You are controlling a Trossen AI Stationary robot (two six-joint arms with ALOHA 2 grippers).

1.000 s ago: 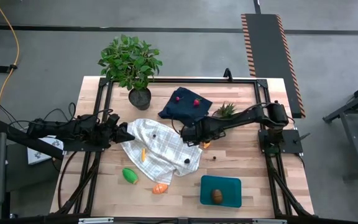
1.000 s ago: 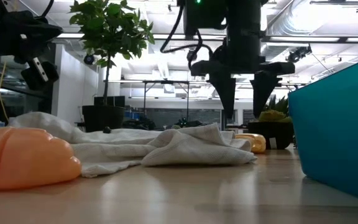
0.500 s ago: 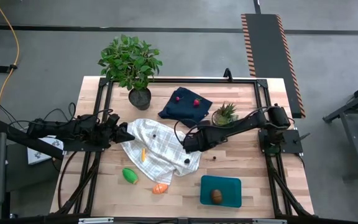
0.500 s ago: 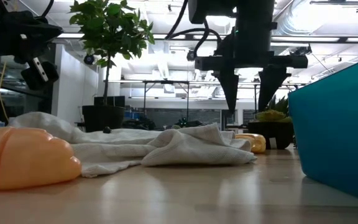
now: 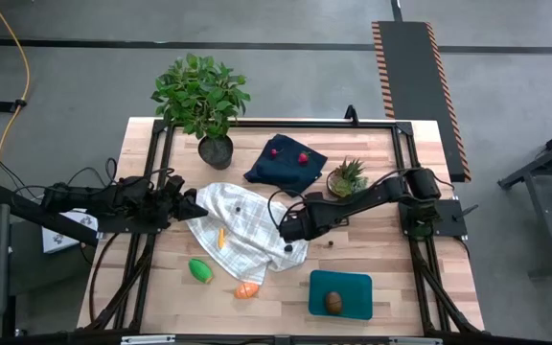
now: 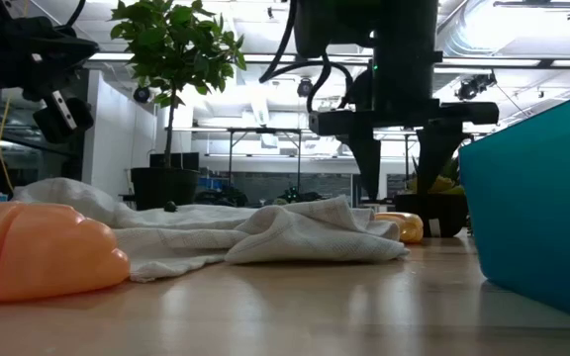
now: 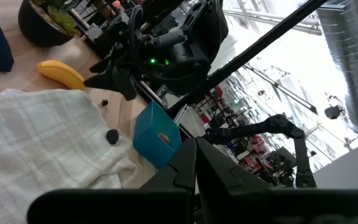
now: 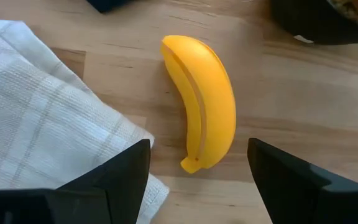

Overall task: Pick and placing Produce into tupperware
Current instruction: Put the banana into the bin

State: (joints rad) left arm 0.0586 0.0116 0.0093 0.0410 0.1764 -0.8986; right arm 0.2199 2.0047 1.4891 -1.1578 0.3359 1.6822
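Observation:
The yellow banana [image 8: 201,127] lies on its side on the bare wood beside the white checked cloth [image 5: 242,230]; in the low view the banana [image 6: 401,227] shows just past the cloth's edge. My right gripper [image 8: 197,186] hangs open above it, one finger on each side, touching nothing; the arm hides the banana from the high view. The teal tupperware [image 5: 353,286] sits near the table's near edge with a brown round piece [image 5: 334,302] inside. My left gripper [image 5: 195,206] is shut, raised over the cloth's left edge.
A green piece [image 5: 200,270] and an orange piece [image 5: 247,289] lie near the cloth's near edge, and a small orange piece [image 5: 220,237] lies on it. Red berries [image 5: 303,157] sit on the navy cloth [image 5: 286,168]. The spiky plant [image 5: 346,175] and leafy plant [image 5: 202,96] stand farther back.
My right gripper has moved toward the table's near edge and come down over the banana, its fingers now pointing down at a slant. It has stayed open. The banana and the cloth have not moved.

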